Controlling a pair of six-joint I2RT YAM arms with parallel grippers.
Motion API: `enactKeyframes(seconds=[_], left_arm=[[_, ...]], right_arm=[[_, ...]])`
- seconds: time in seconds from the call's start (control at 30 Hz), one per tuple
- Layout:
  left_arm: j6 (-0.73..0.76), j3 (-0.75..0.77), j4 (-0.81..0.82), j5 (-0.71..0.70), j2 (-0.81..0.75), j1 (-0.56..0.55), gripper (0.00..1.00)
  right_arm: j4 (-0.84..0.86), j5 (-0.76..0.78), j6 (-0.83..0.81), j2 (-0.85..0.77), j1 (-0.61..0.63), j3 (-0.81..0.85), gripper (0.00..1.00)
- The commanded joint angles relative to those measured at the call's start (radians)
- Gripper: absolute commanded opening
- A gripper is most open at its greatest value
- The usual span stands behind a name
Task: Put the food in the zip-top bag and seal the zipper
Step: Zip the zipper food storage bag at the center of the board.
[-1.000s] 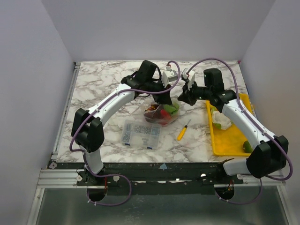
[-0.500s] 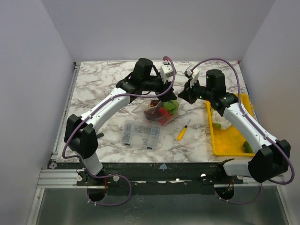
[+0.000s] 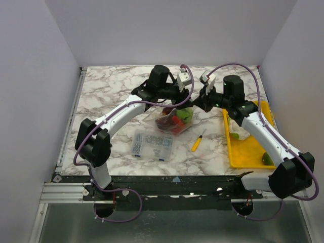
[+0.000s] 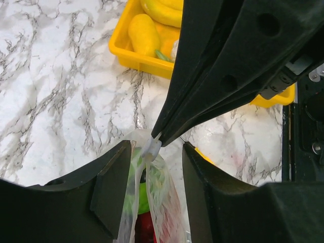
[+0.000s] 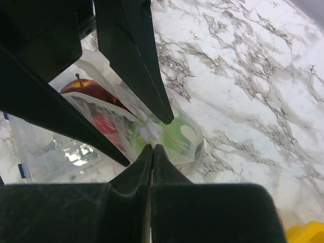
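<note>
The zip-top bag point(image 3: 174, 120) stands mid-table, holding red and green food point(image 3: 177, 120). In the right wrist view a red apple point(image 5: 87, 89) and a green piece point(image 5: 178, 135) show through the plastic. My right gripper point(image 5: 152, 147) is shut on the end of the zipper point(image 4: 151, 148), pinching its white tab from the right and holding the rim up. My left gripper point(image 4: 156, 162) is open and straddles the bag's rim just behind that tab, with one finger on each side. A white cauliflower point(image 3: 240, 129) and a green piece point(image 3: 267, 158) lie in the yellow tray point(image 3: 234, 152).
A clear compartment box point(image 3: 152, 143) of small parts lies just in front of the bag. A yellow-handled screwdriver point(image 3: 197, 140) lies between the bag and the tray. In the left wrist view, yellow food point(image 4: 144, 33) sits in the tray's corner point(image 4: 126, 53).
My left gripper's jaws have opened from a narrow gap to a wider one around the bag's rim, and its arm lifted back briefly, then returned. The right gripper has kept its hold.
</note>
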Motion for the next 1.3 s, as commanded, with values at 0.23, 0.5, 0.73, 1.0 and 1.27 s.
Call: enactKeyframes(seconds=[0.23,0.5,0.73,1.0,1.27], left_arm=[[-0.011,0.014,0.066,-0.015,0.021,-0.005,0.20],[-0.033,0.022,0.066,-0.004,0.019,-0.007,0.25],[-0.037,0.035,0.054,-0.015,0.027,-0.014,0.33],[-0.042,0.031,0.059,-0.085,0.014,-0.015,0.06],[-0.111,0.020,0.055,-0.115,-0.010,-0.015,0.00]], right_arm=[[0.036,0.015,0.042,-0.007,0.007,-0.003,0.00],[0.035,0.026,0.044,-0.014,0.013,-0.002,0.00],[0.035,0.014,0.050,-0.005,0.015,0.006,0.00],[0.036,0.216,0.255,0.036,0.025,0.053,0.00],[0.124,0.581,0.519,0.040,0.056,-0.011,0.00]])
